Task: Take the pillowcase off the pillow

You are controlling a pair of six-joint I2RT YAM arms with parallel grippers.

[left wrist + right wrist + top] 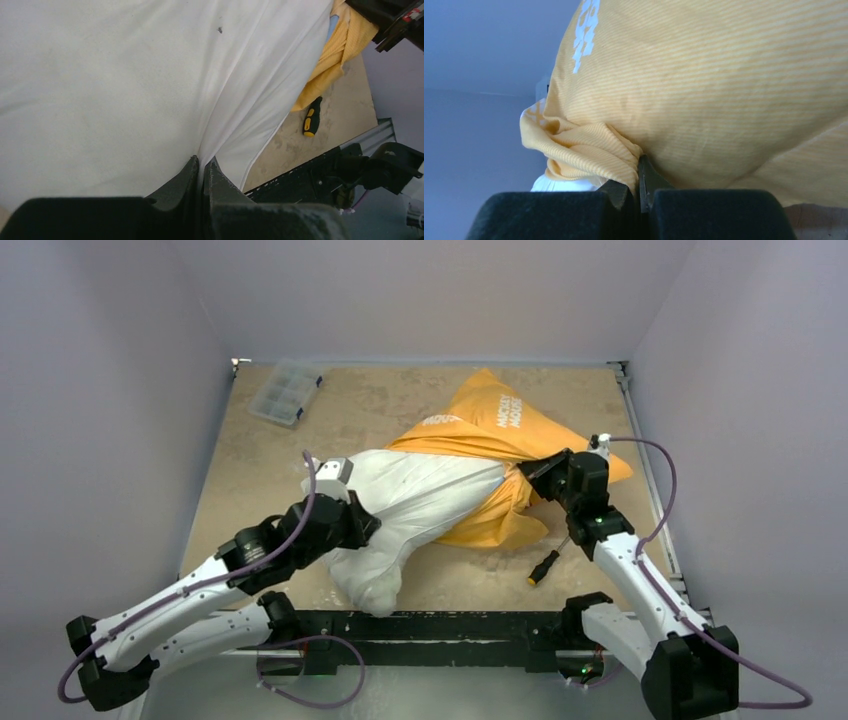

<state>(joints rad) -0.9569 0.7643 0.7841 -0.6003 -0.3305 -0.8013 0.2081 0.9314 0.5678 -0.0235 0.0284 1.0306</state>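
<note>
The white pillow [410, 510] lies across the middle of the table, its near half bare and its far end inside the orange-yellow pillowcase [490, 425], whose white lettering faces up. My left gripper [360, 523] is shut on a pinched fold of the pillow [125, 85], the white cloth running down between its two fingertips [201, 161]. My right gripper [535, 478] is shut on a bunched edge of the pillowcase [704, 85] at its open mouth; the yellow cloth is squeezed between the jaws [636, 167]. A bit of white pillow [564, 184] shows under that bunch.
A black-and-yellow screwdriver [543, 567] lies on the table near the right arm, also seen as the screwdriver [312, 117] past the pillow's edge. A clear plastic box [285, 392] sits at the far left corner. Walls enclose the table on three sides.
</note>
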